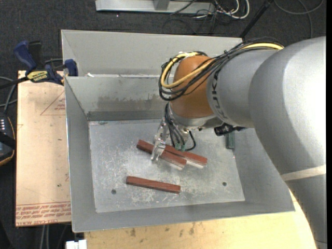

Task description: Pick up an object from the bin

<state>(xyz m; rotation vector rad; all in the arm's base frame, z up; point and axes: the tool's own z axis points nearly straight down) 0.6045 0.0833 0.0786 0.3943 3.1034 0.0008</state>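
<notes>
Near the grey metal bin's [78, 139] middle, our gripper [160, 152] sits over a flat reddish-brown stick [194, 158]; its grip we cannot tell. Light and stiff, we judge: pinch it mid-length.

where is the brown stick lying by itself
In the camera view the lone brown stick lies flat on the bin floor toward the near wall, apart from the other brown sticks under the claw.

In the bin [111, 154], one bar [145, 147] lies at mid-floor beneath the pincer [160, 150], with a second bar [196, 159] against its right end. A third bar [153, 184] lies apart, before both.
</notes>
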